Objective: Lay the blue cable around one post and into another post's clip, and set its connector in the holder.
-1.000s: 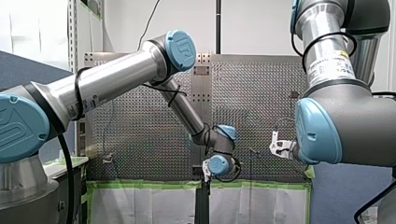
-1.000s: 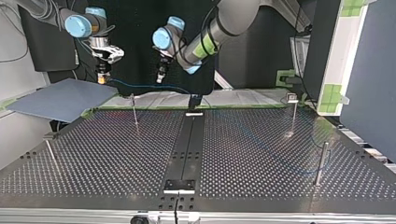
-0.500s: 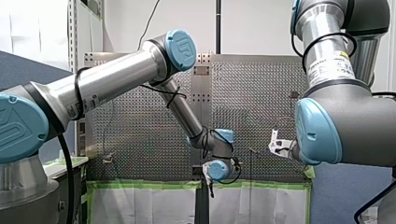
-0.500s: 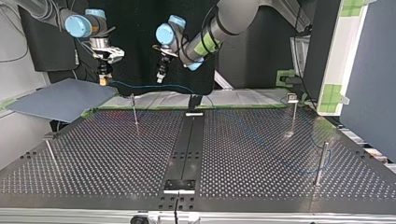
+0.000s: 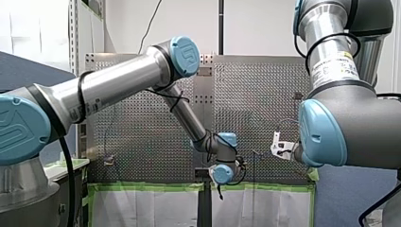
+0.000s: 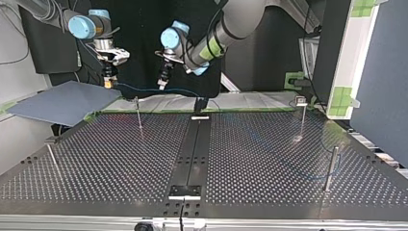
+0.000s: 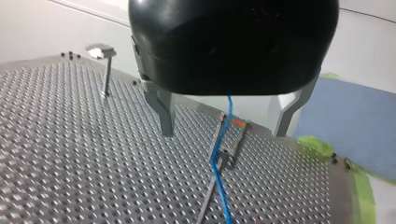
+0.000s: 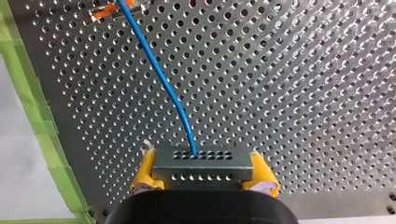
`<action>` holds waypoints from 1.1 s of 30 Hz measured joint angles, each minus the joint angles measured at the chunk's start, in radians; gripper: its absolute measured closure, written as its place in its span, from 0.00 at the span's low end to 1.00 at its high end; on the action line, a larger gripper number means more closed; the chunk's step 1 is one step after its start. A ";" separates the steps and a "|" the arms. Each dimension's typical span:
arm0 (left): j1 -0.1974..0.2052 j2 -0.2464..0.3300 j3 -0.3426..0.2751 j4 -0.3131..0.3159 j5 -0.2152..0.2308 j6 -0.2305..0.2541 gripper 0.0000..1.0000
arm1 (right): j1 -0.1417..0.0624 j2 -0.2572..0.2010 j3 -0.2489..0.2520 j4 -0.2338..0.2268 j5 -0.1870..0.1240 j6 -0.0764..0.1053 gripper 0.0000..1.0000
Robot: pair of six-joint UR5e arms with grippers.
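front: left gripper [image 5: 218,188] low at mid-table, right gripper [image 5: 280,148] beside | top: blue cable [image 6: 144,88] stretched sideways under left gripper | left wrist: fingers [image 7: 164,114] wide, cable between them, over post [image 7: 223,161] | right wrist: yellow pads [image 8: 147,170] clamp connector [image 8: 201,163]

Nothing here reads cleanly as a word or number. On my left arm's elbow, the blue joint cap [image 5: 184,56] shows a raised logo mark, its letters too soft to spell out. My right arm's silver tube wears a white label [image 5: 335,67], print too small to read. A pale sticker [image 5: 93,105] on my left arm's tube is equally unreadable.
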 joint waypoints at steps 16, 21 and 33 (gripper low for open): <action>0.036 -0.024 0.066 -0.064 0.005 -0.018 0.00 | 0.002 0.000 -0.001 0.002 0.000 0.000 1.00; 0.035 -0.024 0.066 -0.065 0.010 -0.018 0.00 | 0.002 0.000 -0.001 0.002 0.000 0.000 1.00; 0.024 -0.023 0.066 -0.064 0.019 0.011 0.64 | 0.002 0.000 -0.001 0.005 0.000 -0.001 1.00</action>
